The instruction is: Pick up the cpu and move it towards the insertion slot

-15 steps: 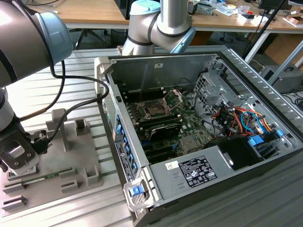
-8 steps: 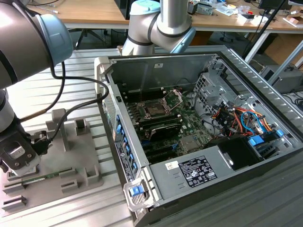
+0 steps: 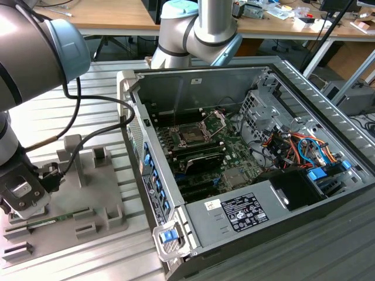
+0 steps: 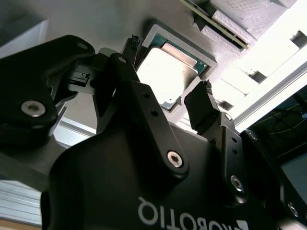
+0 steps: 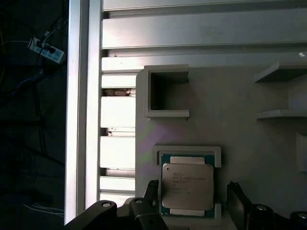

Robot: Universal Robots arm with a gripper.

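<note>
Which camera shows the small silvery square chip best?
The first wrist view: the small silvery square chip lies face-on in its grey plastic holder, inside the open black claw. The second wrist view shows it slanted, partly behind the claw. The exterior view shows the arm's wrist over that holder.

We see the grey arm (image 3: pixel 202 23) standing at the back, with a large blue-capped joint (image 3: pixel 41 47) close by on the exterior view's left. Below that joint the wrist (image 3: pixel 9 140) points downward, and the gripper (image 3: pixel 23 196) hangs low at its end. In both wrist views, its two black fingers (image 4: pixel 204 103) (image 5: pixel 235 191) are spread well apart.
</note>
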